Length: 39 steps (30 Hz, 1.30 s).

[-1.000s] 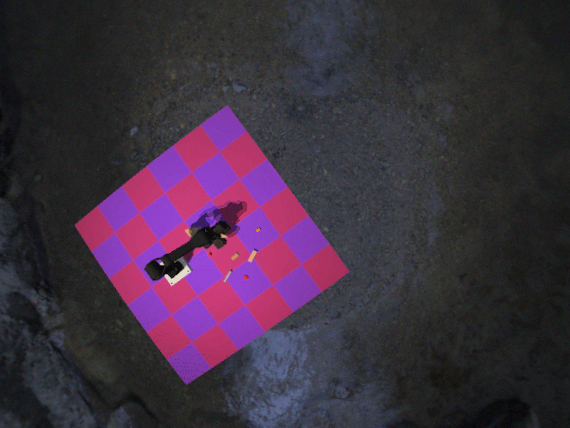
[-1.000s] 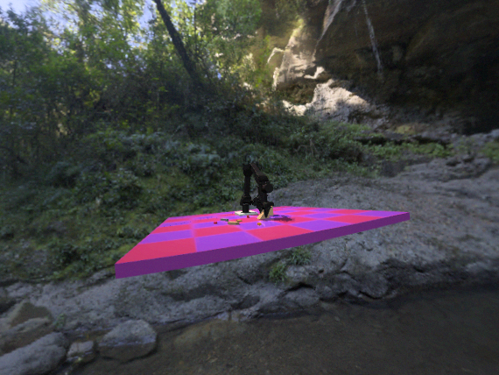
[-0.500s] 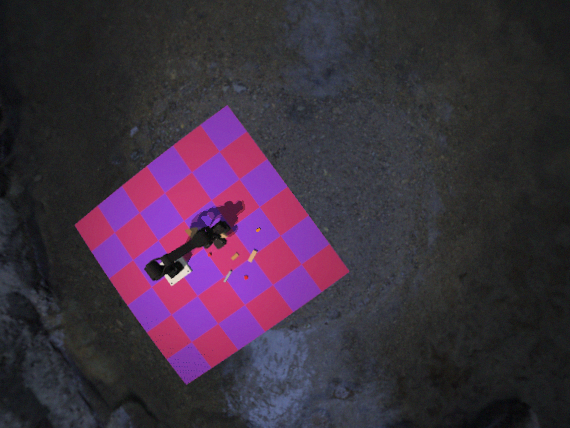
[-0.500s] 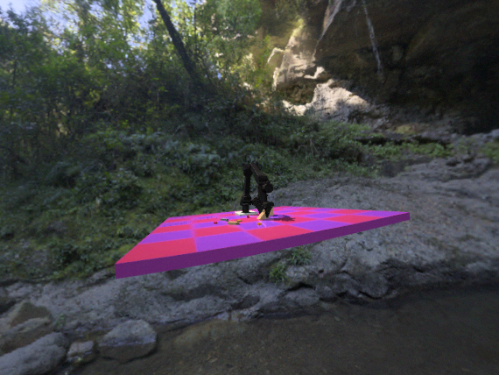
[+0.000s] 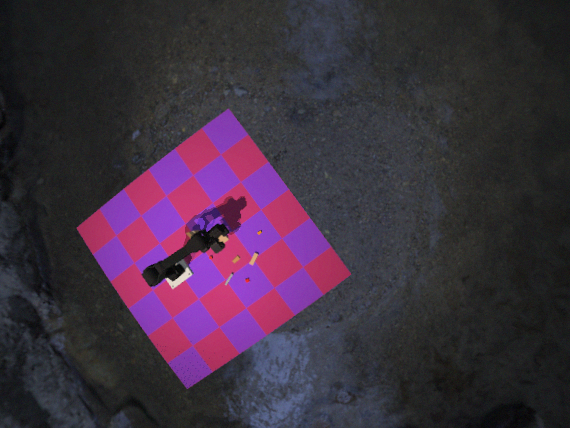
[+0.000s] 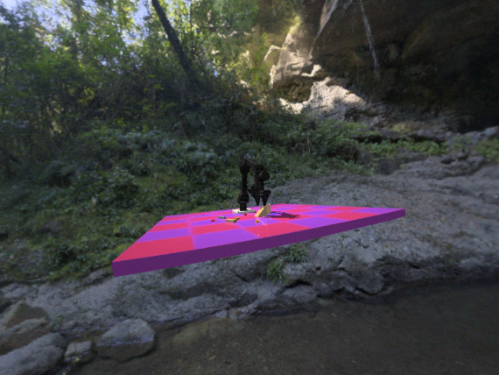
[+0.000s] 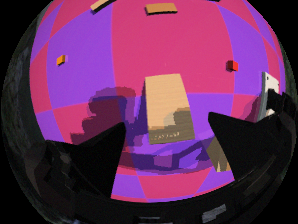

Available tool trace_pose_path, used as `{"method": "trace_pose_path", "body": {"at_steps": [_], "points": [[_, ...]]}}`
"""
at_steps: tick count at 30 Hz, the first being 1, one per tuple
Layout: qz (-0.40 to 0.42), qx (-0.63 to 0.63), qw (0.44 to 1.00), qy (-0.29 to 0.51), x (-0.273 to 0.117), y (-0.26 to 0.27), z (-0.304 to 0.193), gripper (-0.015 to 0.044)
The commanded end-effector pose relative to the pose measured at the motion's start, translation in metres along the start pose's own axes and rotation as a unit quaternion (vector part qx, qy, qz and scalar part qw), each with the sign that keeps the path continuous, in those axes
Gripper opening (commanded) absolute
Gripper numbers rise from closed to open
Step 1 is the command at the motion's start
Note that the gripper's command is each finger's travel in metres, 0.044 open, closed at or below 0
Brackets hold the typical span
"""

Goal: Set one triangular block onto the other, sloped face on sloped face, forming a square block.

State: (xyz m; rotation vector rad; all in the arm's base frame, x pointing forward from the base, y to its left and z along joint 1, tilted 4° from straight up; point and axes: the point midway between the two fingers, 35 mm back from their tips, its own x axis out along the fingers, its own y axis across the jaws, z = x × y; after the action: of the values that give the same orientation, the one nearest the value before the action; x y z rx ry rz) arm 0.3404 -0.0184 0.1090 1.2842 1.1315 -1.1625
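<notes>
One triangular block is pale wood. In the wrist view it stands beyond the fingertips, between them in the picture, with small marks along its near edge. A second wooden block lies apart from it, nearer the arm's base, and is partly hidden behind the right finger in the wrist view. The two blocks are not joined. My gripper is open and empty, above the first block. Whether a fingertip touches that block cannot be told.
An orange cube, a red cube, another red cube, a small tan block, a longer tan plank and a grey bar lie around. The arm's white base plate is near.
</notes>
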Motion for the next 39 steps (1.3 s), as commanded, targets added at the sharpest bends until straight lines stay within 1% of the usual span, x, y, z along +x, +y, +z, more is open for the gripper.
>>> {"method": "trace_pose_path", "body": {"at_steps": [1,5,7,11,13,15,24,39], "points": [[-0.004,0.0,1.0,0.0,0.002,-0.001,0.0,0.044],[0.001,0.0,1.0,0.0,-0.001,0.0,0.0,0.044],[-0.006,0.001,1.0,-0.016,-0.002,0.0,-0.004,0.044],[-0.021,0.004,0.993,-0.118,-0.015,-0.002,-0.031,0.044],[-0.014,0.002,0.985,-0.174,-0.025,-0.003,-0.046,0.044],[-0.004,-0.001,0.978,-0.207,-0.032,-0.003,-0.055,0.044],[-0.002,-0.001,0.977,-0.211,-0.032,-0.003,-0.056,0.044],[-0.002,-0.001,0.977,-0.211,-0.009,0.0,-0.047,0.044]]}}
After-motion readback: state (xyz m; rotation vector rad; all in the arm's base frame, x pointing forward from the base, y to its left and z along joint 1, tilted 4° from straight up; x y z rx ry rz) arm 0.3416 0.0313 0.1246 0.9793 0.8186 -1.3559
